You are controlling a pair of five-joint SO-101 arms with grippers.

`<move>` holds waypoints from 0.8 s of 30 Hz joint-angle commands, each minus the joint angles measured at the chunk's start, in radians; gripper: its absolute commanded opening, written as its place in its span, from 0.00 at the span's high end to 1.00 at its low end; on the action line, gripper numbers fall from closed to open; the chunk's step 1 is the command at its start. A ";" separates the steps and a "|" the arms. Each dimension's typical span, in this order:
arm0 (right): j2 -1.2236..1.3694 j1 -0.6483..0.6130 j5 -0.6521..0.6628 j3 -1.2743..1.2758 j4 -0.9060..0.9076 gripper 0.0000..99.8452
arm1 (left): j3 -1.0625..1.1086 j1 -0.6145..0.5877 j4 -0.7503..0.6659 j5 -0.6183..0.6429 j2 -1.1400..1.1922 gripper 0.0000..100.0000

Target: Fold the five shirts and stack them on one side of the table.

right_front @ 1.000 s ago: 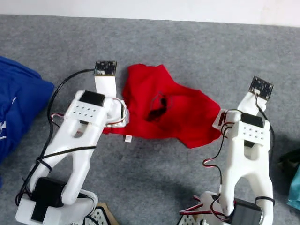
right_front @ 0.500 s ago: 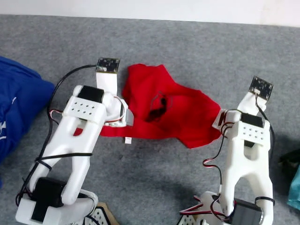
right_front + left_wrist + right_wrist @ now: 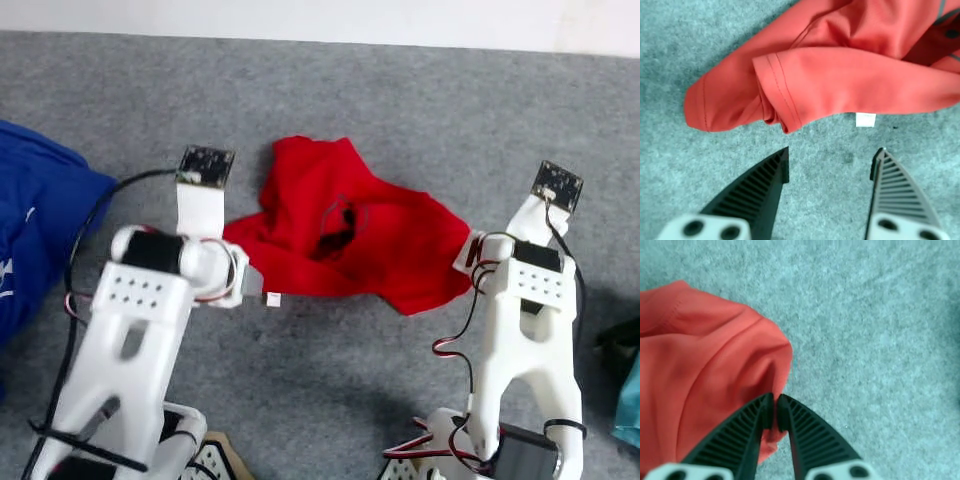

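At the left edge of the high view a blue shirt (image 3: 40, 220) lies heaped on the grey table (image 3: 400, 90), not folded flat. Just right of it, in the lower left, the left gripper (image 3: 832, 152) hovers with its jaws spread wide and nothing between them. Under it is bare table, just short of the red shirt's rolled sleeve hem (image 3: 775, 85) and a small white tag (image 3: 865, 119). The red shirt (image 3: 340, 235) sits crumpled in the centre of the frame, with its layers lapped over one another.

The likely trouble starts here. If the left jaws shut where they stand, they close on table, not cloth. Pushed forward, they may catch just the top layer of that doubled hem, and the fold would come out skewed.

At centre right, the right gripper (image 3: 774, 397) is pinched together on a thin fold at the red shirt's edge. That bite looks shallow and close to the rim, so a pull from either arm could slide the cloth out. A lift with the other side unheld would probably bunch the shirt rather than spread it. At the far right edge a teal cloth (image 3: 628, 400) lies well apart — dragging the red shirt that way, or leftward into the blue one, would tangle the piles.
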 commanded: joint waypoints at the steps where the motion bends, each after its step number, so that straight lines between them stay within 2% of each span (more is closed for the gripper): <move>1: -0.030 -0.005 -0.008 -0.001 -0.024 0.99 | 0.091 -0.012 -0.109 -0.008 -0.047 0.73; 6: -0.030 -0.001 -0.008 -0.001 -0.024 0.99 | 0.104 -0.012 -0.132 -0.008 0.024 0.73; 15: -0.030 -0.001 -0.008 -0.001 -0.024 0.99 | 0.097 -0.013 -0.264 -0.008 0.219 0.73; 19: -0.030 -0.001 -0.008 -0.001 -0.024 0.99 | 0.097 -0.015 -0.258 -0.011 0.222 0.73; 24: -0.027 -0.001 -0.008 0.001 -0.024 0.99 | 0.105 -0.059 -0.158 -0.012 0.137 0.73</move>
